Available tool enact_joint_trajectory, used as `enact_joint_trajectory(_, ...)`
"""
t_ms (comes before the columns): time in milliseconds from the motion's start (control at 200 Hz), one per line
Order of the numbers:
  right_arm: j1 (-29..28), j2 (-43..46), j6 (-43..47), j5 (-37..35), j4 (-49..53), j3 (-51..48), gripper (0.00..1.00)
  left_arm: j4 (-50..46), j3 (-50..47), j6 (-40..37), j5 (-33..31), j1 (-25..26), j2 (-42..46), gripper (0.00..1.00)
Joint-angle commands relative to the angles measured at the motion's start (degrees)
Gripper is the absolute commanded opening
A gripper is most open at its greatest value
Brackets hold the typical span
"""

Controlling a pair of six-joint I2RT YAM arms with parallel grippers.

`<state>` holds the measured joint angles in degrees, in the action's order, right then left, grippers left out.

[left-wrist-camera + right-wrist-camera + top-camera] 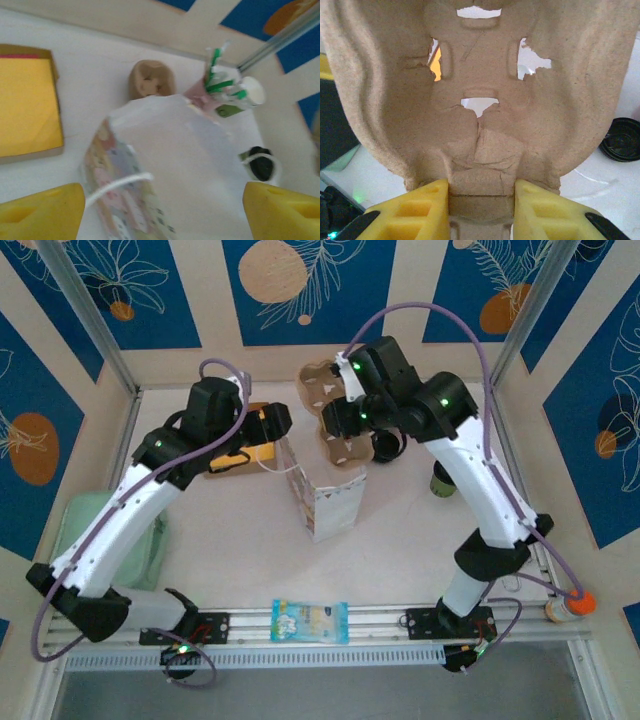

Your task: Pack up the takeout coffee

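- A green tray (150,540) lies at the left edge of the surface (230,540), partly under the left arm.
- A yellow box (27,107) sits on the surface just left of the bag.
- The left hand (162,200) stands wide and holds nothing; its 2 yellow fingers (40,212) flank the bag from above.
- The white bag (325,495) stands upright near the middle of the surface, mouth up, and a white cord handle (120,184) hangs near the left finger.
- A snack packet (310,620) lies on the rail at the near edge, between the 2 arm bases.
- The right hand (481,200) is clamped on the narrow middle of a brown pulp carrier (480,100) and holds it off the surface behind the bag.
- A black lid (622,140) lies on the surface right of the carrier.
- The coffee (440,483) stands on the surface right of the right arm, outside the bag and well apart from it.
- An orange-capped bottle (570,608) lies at the near right corner.
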<state>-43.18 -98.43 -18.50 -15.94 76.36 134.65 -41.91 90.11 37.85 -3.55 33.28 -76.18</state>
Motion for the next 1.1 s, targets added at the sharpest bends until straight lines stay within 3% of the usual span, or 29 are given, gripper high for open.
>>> enact_joint_trajectory(0,0.11,-2.49,1.1,4.85,0.25,2.01,0.31,-1.36,-0.98,-4.16,5.33,-3.45,-1.66,0.8)
enact_joint_trajectory(380,1.08,-8.64,0.84,5.25,-1.39,0.63,0.29,1.62,-8.31,-6.38,11.4,-7.26,-3.57,0.6)
enact_joint_trajectory(790,0.66,-10.36,1.57,1.82,-1.83,-3.59,0.27,5.96,-13.84,-5.17,13.03,-8.23,-1.35,0.24)
enact_joint_trajectory(1096,-0.63,-11.5,1.22,-1.43,-0.35,-3.96,0.27,7.01,-15.25,-4.06,14.36,-8.4,0.12,0.15)
